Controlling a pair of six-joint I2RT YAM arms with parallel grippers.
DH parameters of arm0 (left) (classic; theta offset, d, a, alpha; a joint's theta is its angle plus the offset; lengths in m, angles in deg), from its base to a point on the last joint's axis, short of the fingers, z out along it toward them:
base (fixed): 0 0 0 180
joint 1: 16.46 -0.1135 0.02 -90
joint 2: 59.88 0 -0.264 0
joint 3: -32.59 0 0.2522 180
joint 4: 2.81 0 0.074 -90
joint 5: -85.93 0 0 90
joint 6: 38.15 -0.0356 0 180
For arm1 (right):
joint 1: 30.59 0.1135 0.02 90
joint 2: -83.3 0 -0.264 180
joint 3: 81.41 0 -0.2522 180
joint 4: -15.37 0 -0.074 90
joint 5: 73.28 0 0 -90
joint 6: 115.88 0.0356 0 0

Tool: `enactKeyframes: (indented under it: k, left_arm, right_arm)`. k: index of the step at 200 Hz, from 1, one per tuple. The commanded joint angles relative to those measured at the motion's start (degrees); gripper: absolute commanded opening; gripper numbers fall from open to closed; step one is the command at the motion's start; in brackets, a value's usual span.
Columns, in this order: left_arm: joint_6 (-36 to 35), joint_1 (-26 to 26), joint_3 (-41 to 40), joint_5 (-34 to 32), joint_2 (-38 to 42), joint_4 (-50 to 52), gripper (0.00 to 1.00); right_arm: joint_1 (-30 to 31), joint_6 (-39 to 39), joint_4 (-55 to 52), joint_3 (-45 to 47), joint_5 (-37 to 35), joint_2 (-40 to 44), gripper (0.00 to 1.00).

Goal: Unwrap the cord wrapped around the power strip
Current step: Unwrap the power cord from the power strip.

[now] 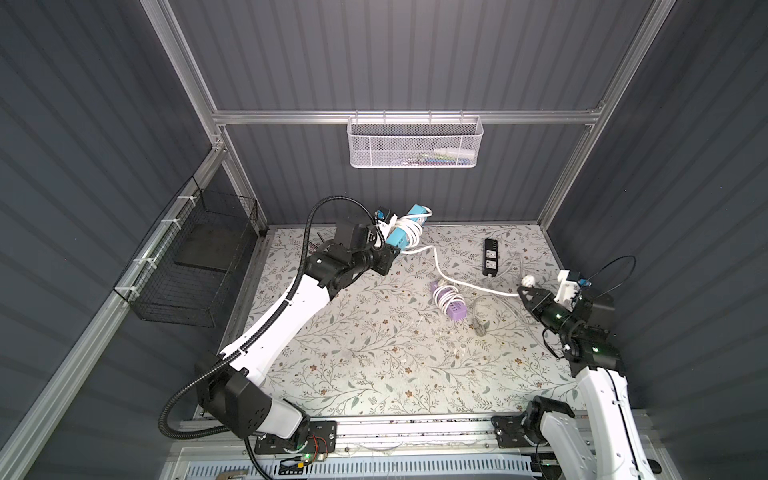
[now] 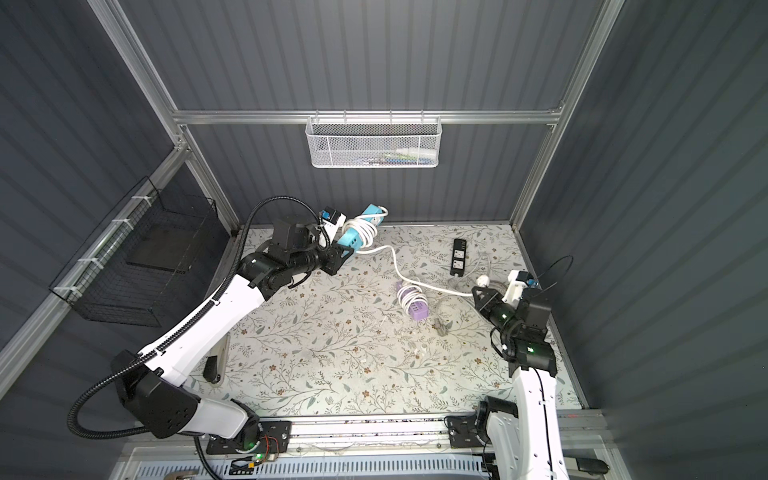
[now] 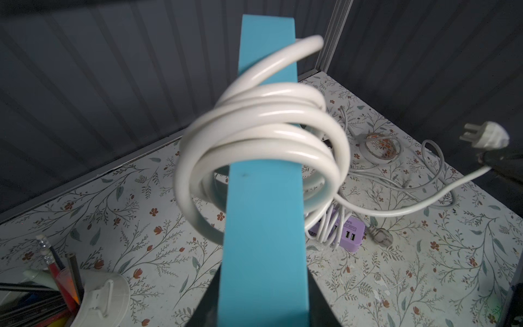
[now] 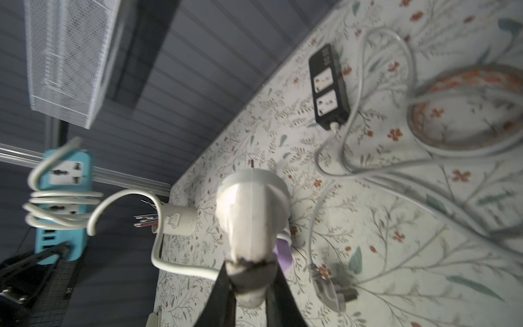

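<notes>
1. Task item: blue pwr strip (image 3: 263, 240), a long bright-blue body w/ white sockets, held tilted above the table (image 1: 374, 365) near the middle of its back edge.
2. The white cord (image 3: 263, 133) coils round its middle in approx 4 loose turns. The rest runs across to the white plug (image 4: 252, 215).
3. L gripper (image 1: 390, 249) is clamped on the strip's lower end. R gripper (image 4: 250, 271) pinches the plug's base.
4. Count: 3 strips, i.e. blue, purple strip (image 1: 453, 309) (cord-wrapped) and black strip (image 1: 490, 256); 2 grippers.
</notes>
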Motion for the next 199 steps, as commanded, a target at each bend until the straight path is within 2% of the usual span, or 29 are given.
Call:
enactKeyframes:
  k: [1, 21, 59, 97, 127, 152, 166, 183, 199]
  left_arm:
    - [1.50, 0.08, -0.51, 1.08, 2.12, -6.54, 0.00]
    - [2.28, 0.07, -0.57, 4.67, 2.70, -7.99, 0.00]
    - [3.46, 1.04, -1.01, 15.36, 2.93, -10.79, 0.00]
    - [3.16, 3.66, -1.55, 22.64, 2.05, -12.53, 0.00]
    - [4.36, 4.33, -1.72, 25.57, 1.98, -15.04, 0.00]
    - [4.86, 4.90, -1.02, 26.39, 1.11, -15.96, 0.00]
    - [4.90, 5.58, -0.33, 26.58, 0.20, -16.28, 0.00]
    - [4.54, 6.14, 0.40, 26.29, -0.90, -16.66, 0.00]
    - [4.93, 6.18, 0.75, 26.75, -2.09, -17.50, 0.00]
  right_arm:
    - [-0.19, 0.39, 0.10, 3.70, -2.55, 1.00, 0.00]
    - [-0.17, 2.00, 2.80, 7.42, -3.60, -0.67, 0.00]
    - [-0.13, 6.38, 11.91, 12.89, -3.46, -7.96, 0.00]
    - [0.34, 9.83, 20.58, 15.39, -3.25, -16.48, 0.00]
    - [0.75, 11.94, 23.32, 16.16, -3.74, -19.09, 0.00]
    - [0.98, 12.42, 24.22, 16.42, -4.26, -20.85, 0.07]
    - [0.96, 12.47, 24.23, 16.75, -4.90, -21.07, 0.21]
    - [1.03, 13.02, 24.71, 17.52, -5.09, -20.78, 0.25]
    - [1.02, 12.97, 24.26, 17.66, -5.43, -20.32, 0.35]
